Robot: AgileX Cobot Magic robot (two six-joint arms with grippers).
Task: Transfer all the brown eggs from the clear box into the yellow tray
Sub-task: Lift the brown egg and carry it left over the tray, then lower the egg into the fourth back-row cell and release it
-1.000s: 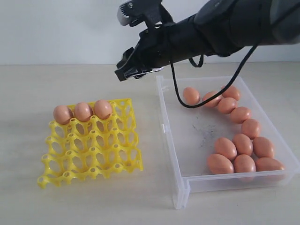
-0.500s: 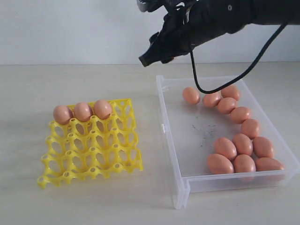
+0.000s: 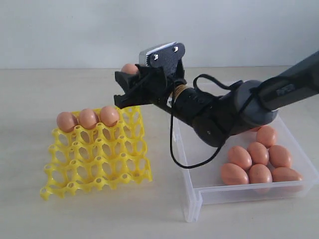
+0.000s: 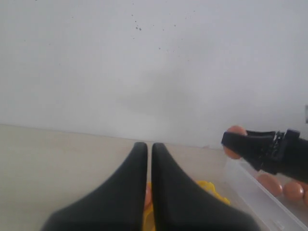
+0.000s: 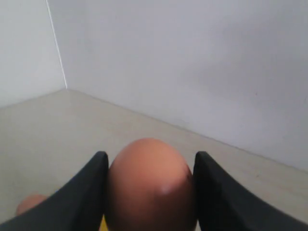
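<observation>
Exterior view: the right arm reaches across to the left, and the right jaws pinch one brown egg by its sides. It hangs clear of the bench, just beyond the far right corner of the yellow tray. Right wrist view shows that egg filling the gap, a finger pressed to each flank. Three brown eggs sit side by side in the tray's far row, from its left end. Seven more show at the near right of the clear box; the arm hides its far part. Left wrist view: the left jaws stand together with only a hairline between them, holding nothing.
</observation>
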